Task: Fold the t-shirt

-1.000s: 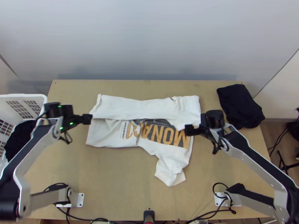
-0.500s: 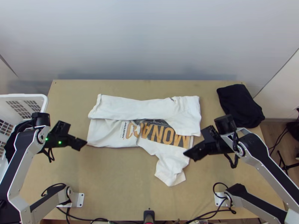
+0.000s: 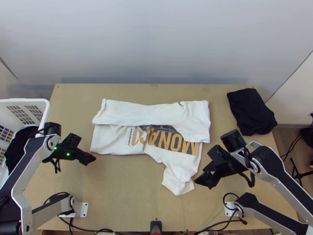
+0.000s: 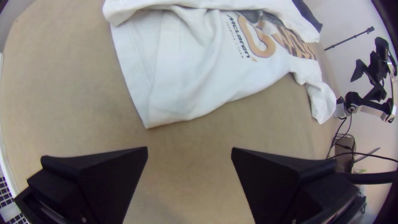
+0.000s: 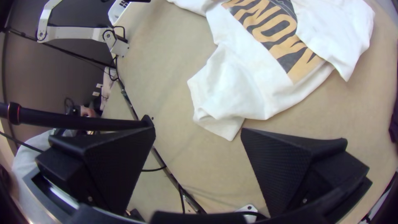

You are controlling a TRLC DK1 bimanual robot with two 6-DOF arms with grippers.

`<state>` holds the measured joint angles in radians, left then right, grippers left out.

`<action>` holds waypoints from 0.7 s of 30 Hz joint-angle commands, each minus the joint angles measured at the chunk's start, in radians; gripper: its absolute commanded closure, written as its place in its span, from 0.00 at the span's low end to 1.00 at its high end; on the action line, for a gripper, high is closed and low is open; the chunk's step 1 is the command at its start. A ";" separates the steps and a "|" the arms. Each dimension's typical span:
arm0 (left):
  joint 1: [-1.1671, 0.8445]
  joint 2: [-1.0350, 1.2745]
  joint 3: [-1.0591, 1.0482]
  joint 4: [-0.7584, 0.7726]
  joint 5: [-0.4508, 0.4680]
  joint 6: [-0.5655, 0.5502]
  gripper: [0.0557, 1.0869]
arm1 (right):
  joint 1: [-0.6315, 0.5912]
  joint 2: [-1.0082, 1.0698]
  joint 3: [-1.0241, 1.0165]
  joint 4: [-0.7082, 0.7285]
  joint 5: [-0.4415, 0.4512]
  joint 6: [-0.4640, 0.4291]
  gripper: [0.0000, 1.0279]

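Where your white t-shirt (image 3: 129, 111) lay: across the middle of the wooden table (image 3: 129, 196), its far part folded over in a band, the orange-and-grey print (image 3: 168, 141) partly exposed, one sleeve (image 3: 178, 184) extended towards the near edge.
Left gripper (image 3: 90, 158): released; you had its fingers spread wide, near the shirt's near left corner.
Right gripper (image 3: 203, 183): likewise released, fingers well apart, just beside the sleeve's end.
Black cloth (image 3: 250, 111): lay in a compact pile towards the far right corner.
White basket (image 3: 23, 100): stood at your left, dark cloth (image 3: 17, 147) inside.
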<state>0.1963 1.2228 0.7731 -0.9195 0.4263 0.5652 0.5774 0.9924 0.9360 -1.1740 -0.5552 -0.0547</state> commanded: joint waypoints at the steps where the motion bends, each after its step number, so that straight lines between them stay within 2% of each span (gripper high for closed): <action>1: -0.017 0.046 -0.040 0.117 0.003 -0.034 0.05 | 0.024 -0.009 0.004 -0.015 -0.003 -0.002 0.07; 7: -0.031 0.061 -0.032 0.209 0.003 -0.102 0.05 | 0.035 -0.018 -0.040 -0.016 -0.005 0.009 0.07; 17: -0.098 0.092 -0.047 0.260 0.003 -0.182 0.05 | 0.035 -0.011 -0.100 0.024 -0.003 0.009 0.07; 21: -0.107 0.104 -0.078 0.265 0.002 -0.156 0.05 | 0.035 -0.008 -0.100 0.028 -0.003 0.010 0.07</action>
<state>0.1116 1.3075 0.7254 -0.6811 0.4297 0.4107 0.6113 0.9802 0.8513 -1.1584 -0.5594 -0.0460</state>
